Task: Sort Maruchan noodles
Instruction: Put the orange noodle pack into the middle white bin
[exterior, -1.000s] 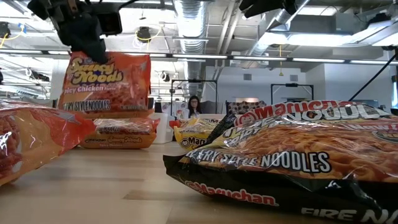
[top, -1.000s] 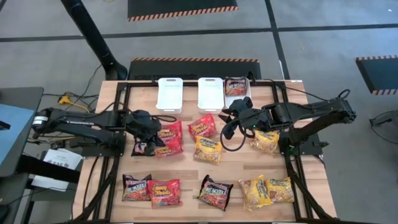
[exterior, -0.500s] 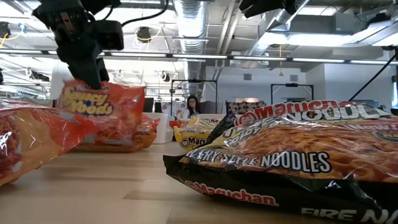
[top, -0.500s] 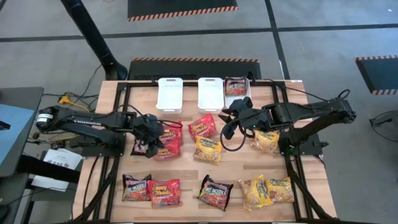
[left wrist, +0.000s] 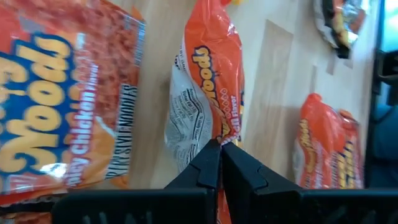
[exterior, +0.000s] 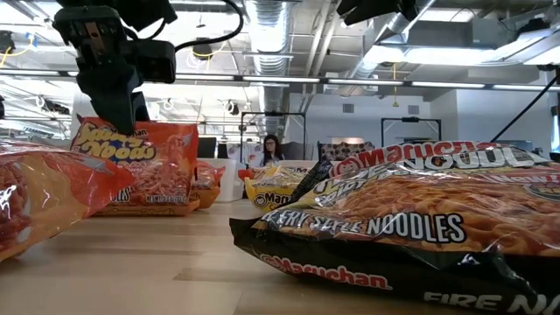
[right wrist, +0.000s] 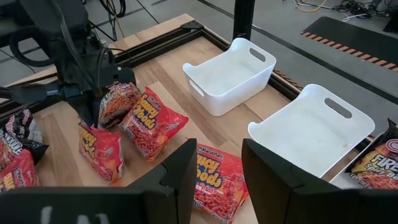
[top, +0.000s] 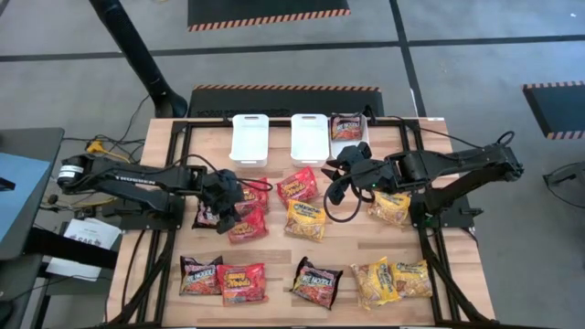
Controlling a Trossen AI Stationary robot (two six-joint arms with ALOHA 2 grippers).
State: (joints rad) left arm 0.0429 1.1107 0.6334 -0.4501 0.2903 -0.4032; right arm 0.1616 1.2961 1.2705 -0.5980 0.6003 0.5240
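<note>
red packet [left wrist: 208, 93] pinched in left claw [left wrist: 219, 163], lower edge seemingly hidden

We read "Maruchan" and "STYLE NOODLES" on the dark packet [exterior: 411, 219] nearest the low camera, "FIRE" at its corner. The red packet [exterior: 140, 166] reads "Saucy Noods". In the left wrist view, another red packet [left wrist: 56, 106] reads "Chicken" and "STYLE NOODLES". A binned packet [right wrist: 379, 165] reads "FIRE SPICY".
</note>
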